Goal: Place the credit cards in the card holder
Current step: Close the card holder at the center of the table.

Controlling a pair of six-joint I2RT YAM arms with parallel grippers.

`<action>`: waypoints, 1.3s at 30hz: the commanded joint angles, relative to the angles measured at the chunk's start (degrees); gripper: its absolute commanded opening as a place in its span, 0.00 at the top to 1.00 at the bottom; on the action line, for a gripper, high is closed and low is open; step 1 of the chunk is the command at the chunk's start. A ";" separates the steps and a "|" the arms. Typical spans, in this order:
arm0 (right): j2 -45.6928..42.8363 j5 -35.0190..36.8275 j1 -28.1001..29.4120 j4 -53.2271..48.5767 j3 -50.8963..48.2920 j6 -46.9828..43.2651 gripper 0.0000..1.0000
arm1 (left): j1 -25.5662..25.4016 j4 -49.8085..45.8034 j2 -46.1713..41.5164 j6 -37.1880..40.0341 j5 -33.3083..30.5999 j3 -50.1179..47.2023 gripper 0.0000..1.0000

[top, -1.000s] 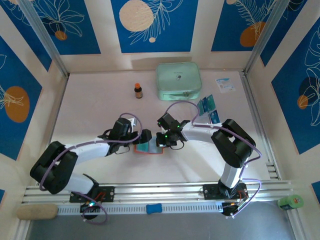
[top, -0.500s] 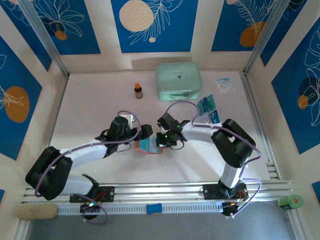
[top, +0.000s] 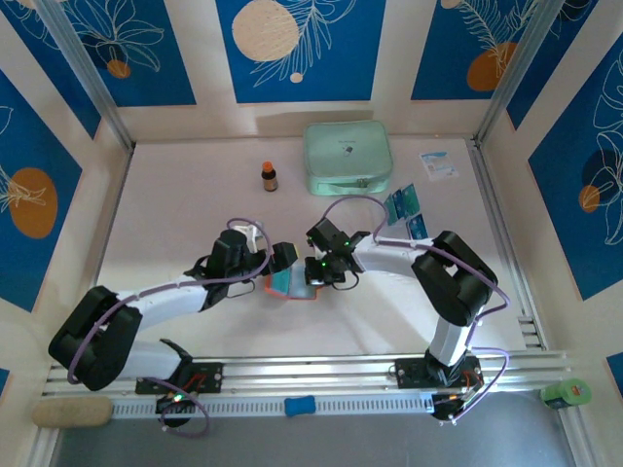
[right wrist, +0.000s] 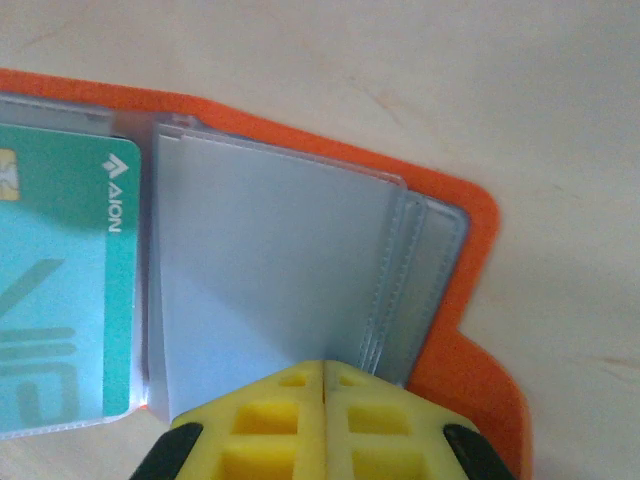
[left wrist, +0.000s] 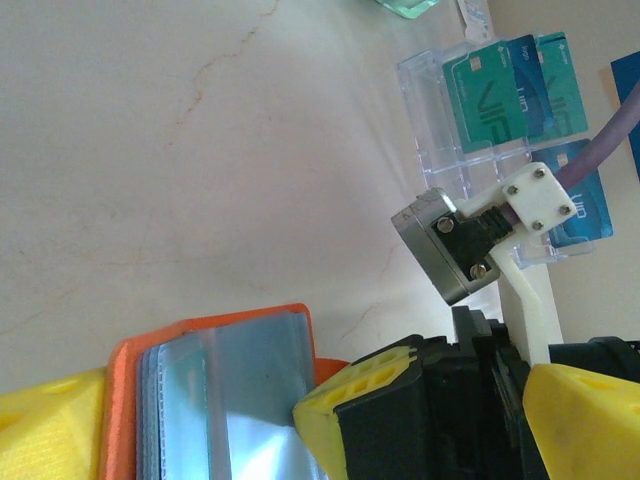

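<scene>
Slippage is the chief risk, I judge. In the top external view, the open orange card holder [top: 289,285] lies on the worktop [top: 175,214] between the two arms. The left claw [top: 277,267] is spread wide about its left edge and the right claw [top: 314,278] is closed at its right side. At most the right claw clamps the holder, so a push from either arm could skate it along or let it fold shut. The loose credit cards [top: 401,204] sit well apart to the right, and the mint-green zip case [top: 348,158] lies closed at the back.

In the left wrist view, a clear stand [left wrist: 425,95] carries the teal cards, several overlapping in one tier and another beside them. The holder's plastic sleeves [left wrist: 235,400] look empty on this side.

In the right wrist view, yellow tips pressed together rest at the edge of the sleeve stack; whether a leaf is nipped between them I cannot tell. One teal AION card [right wrist: 60,300] sits in the left pocket. Springy leaves could flip over and hide the free pockets.
</scene>
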 commanded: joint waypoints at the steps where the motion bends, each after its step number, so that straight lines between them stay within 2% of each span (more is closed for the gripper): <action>1: -3.80 -0.60 -1.00 -4.18 2.74 -1.40 1.00 | 0.08 1.74 -1.28 -0.49 1.25 -0.64 0.00; 10: -10.66 2.27 -4.48 -6.91 0.42 -0.71 0.96 | 0.08 1.41 -2.04 -0.51 1.12 -0.96 0.00; 12: -10.86 2.90 -5.10 -7.45 -0.44 -0.52 0.91 | 0.08 1.39 -2.22 -0.52 1.12 -0.90 0.00; 14: -10.37 2.91 -5.27 -7.43 -1.18 -0.57 0.79 | 0.08 1.27 -2.38 -0.50 1.04 -0.90 0.00; 16: -9.50 2.24 -5.12 -6.82 -1.71 -0.52 0.73 | 0.08 1.30 -2.35 -0.54 1.12 -0.90 0.00; 21: -5.98 1.86 -4.48 -5.77 -1.89 -0.31 0.70 | 0.10 1.30 -2.30 -0.49 1.10 -0.82 0.00; 25: -4.26 2.73 -4.69 -5.17 -2.17 -0.18 0.75 | 0.08 0.95 -2.31 -0.40 1.29 -0.75 0.00; 30: -3.49 1.98 -5.66 -3.85 -2.49 -0.32 0.98 | 0.08 0.68 -2.40 -0.40 1.56 -0.71 0.00; 31: -3.38 1.48 -5.85 -3.42 -2.51 -0.43 1.00 | 0.08 0.77 -2.32 -0.44 1.68 -0.73 0.00; 39: -2.45 -2.09 -6.83 -0.20 -1.61 -0.52 1.00 | -1.04 1.63 -2.27 -1.01 3.65 0.68 0.00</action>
